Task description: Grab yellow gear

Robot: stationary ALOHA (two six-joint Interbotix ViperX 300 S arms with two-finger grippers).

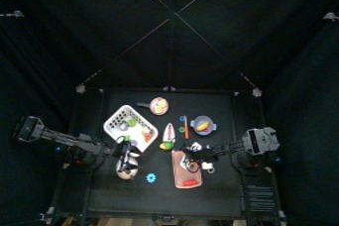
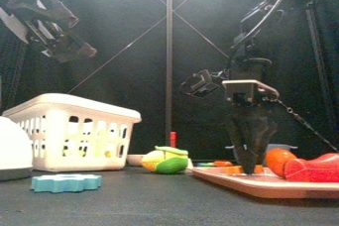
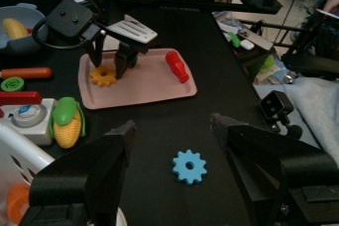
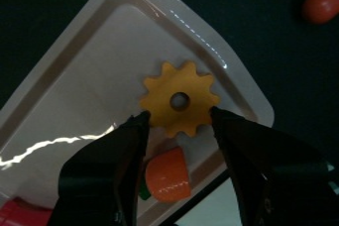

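On the pink tray [image 4: 79,81]: yellow gear [image 4: 180,99] lying flat, straddled by right hand [image 4: 180,136], jaws spread wide, one either side, not yet gripping. Above the table [image 3: 232,121], near the blue gear [image 3: 191,166]: left hand [image 3: 172,141], open, empty.

The yellow gear [image 4: 181,99] lies on bare pink tray [image 4: 93,71] floor, clear on both flanks where the right claw [image 4: 181,136] straddles it. A red pepper [image 3: 176,66] occupies the tray's other side, well apart.
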